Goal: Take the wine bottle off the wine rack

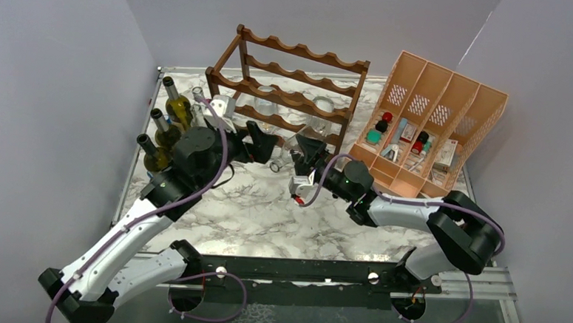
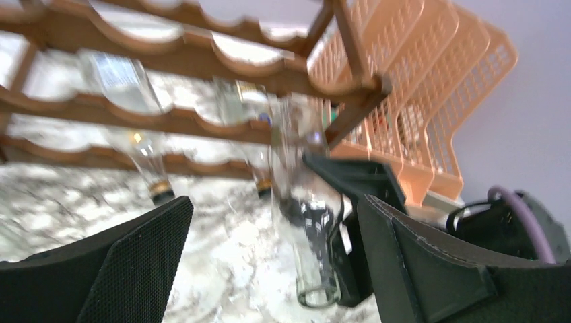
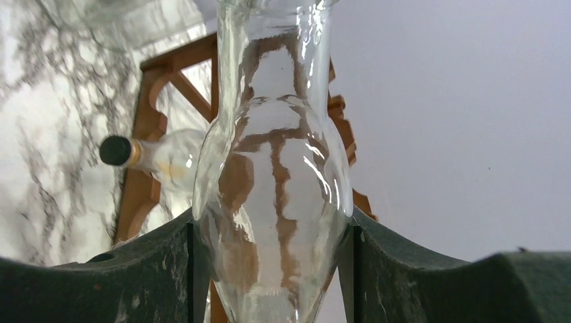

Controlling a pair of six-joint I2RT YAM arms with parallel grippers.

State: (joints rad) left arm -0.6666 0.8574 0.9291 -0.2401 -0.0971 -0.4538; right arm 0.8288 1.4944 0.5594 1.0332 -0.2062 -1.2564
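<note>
Being pinched right now between the jaws of the right gripper [image 3: 271, 225] is the wine bottle [image 3: 273, 155], clear glass and seemingly empty, taken about the shoulder where the body narrows to the neck. The left gripper [image 2: 276, 205] is held close by with jaws spread wide and nothing between them touched. The bottle is seen in front of the wine rack [image 1: 307, 56], above the bottom tier and well above the bench [image 1: 266, 212]; whether its base rests on a rail cannot be told. Its long axis is run from the rack out toward the arms, open mouth pointed to the near left, base toward the rack; the tilt cannot be judged. Handling is reckoned light but rigid, slippery and breakable: smooth glass may be expected to slide or swivel in a narrow pinch. Support under the neck from the open jaws is judged safer, and knocks against the rails are to be avoided.
</note>
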